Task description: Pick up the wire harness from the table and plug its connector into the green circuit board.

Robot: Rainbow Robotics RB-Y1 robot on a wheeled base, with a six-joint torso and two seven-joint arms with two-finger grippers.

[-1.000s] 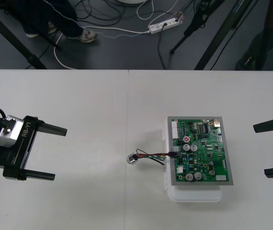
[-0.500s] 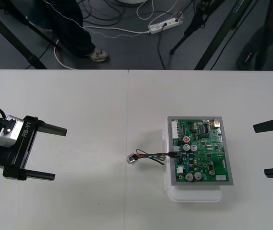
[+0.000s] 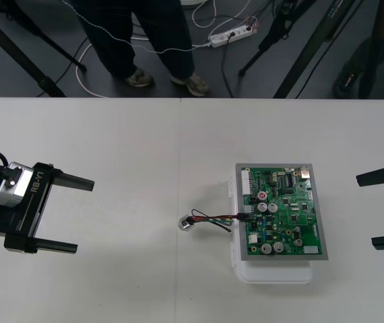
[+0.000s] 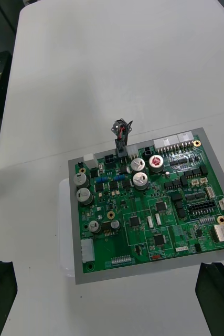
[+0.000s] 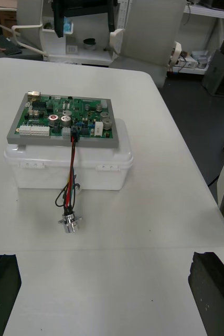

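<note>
The wire harness (image 3: 209, 219) lay mid-counter (image 3: 111, 148), its plug (image 3: 244, 216) seated in the green circuit board (image 3: 283, 212). The left end effector (image 3: 84, 215) and right end effector (image 3: 365, 210) sat, fingers spread wide, at the counter's side edges.

Circuit board (image 3: 283, 212) sits on its base (image 3: 276, 272), between my left gripper (image 3: 84, 215) and right gripper (image 3: 365, 210), nearer the right. Plug (image 3: 244, 217) is seated in the board edge facing my left; socket (image 3: 186, 223) lies on the table (image 3: 111, 134) just beyond.

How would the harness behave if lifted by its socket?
Probably floppy: its thin wires droop from the board to the table. The round metal socket looks apt to roll. The plug appears seated, so pulling would likely tug the board.
</note>
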